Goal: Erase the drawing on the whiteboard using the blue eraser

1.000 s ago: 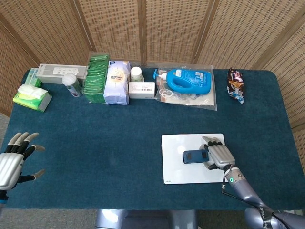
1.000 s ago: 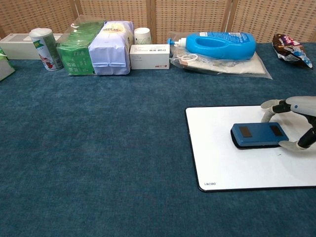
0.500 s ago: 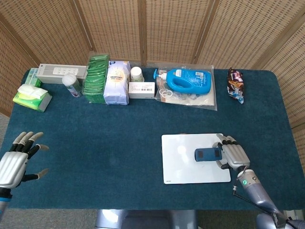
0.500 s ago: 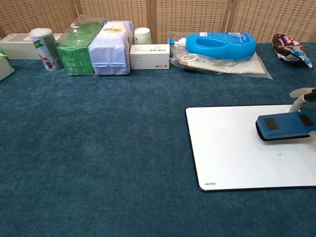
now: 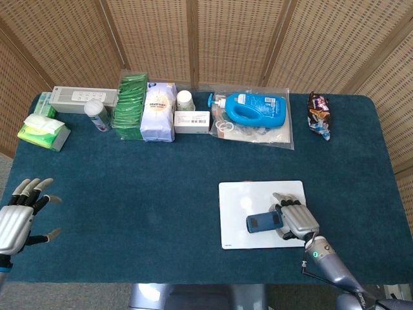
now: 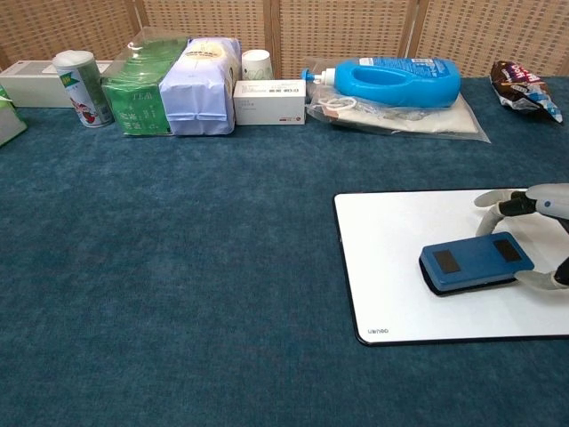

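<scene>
Your right hand (image 5: 298, 219) gripped the blue eraser (image 6: 476, 261) on the whiteboard (image 6: 391, 258) near the tabletop's front edge; pushing hard could slide the board. Left hand (image 5: 18, 216) hung open.

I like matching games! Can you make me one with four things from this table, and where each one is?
Things:
1. blue eraser
2. blue bottle
3. snack bag
4. tissue pack

Places:
A. far right corner of the table
B. left edge of the table
C. on the whiteboard, held by the right hand
D. lying on a clear plastic bag

Pairs: 1-C, 2-D, 3-A, 4-B
</scene>
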You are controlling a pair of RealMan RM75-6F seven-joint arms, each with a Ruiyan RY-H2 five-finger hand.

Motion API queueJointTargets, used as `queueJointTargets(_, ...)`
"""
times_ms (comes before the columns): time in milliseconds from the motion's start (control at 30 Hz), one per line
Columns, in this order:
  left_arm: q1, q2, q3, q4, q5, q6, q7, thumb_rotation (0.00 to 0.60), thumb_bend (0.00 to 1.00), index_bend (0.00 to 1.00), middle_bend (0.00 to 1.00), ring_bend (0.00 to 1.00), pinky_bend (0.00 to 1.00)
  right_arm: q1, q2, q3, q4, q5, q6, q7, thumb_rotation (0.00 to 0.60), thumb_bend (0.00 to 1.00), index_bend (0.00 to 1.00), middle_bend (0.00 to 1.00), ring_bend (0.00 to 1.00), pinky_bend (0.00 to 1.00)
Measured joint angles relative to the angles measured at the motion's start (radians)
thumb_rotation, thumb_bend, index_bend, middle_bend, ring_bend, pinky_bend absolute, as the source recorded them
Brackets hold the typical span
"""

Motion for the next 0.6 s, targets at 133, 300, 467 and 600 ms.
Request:
queueJointTargets(133,-0.001,0.000,0.000,-0.003,0.001,-0.001,0.002,0.600,0.17,0.35,0.12,0.07,0.00,-0.002,-0.003,-0.009,0.002,0.003,-0.004,-0.002,0.600,0.38,0.61,0.03,0.00,0.00)
queueJointTargets(300,-0.004,0.000,-0.001,-0.011,0.005,-0.002,0.011,0.600,0.17,0.35,0.12,0.07,0.00,-0.011,0.001,-0.017,0.019,0.012,-0.004,0.008,0.600,0.38,0.61,0.03,0.00,0.00)
queueJointTargets(467,-0.005,0.001,0.000,-0.019,0.007,-0.003,0.021,0.600,0.17,0.35,0.12,0.07,0.00,-0.025,0.015,-0.016,0.043,0.012,-0.001,0.047,0.600,0.38,0.61,0.03,0.00,0.00)
queueJointTargets(600,-0.004,0.002,0.000,-0.023,0.007,-0.001,0.024,0.600,0.17,0.35,0.12,0.07,0.00,-0.039,0.030,-0.011,0.070,0.008,0.007,0.080,0.600,0.38,0.61,0.03,0.00,0.00)
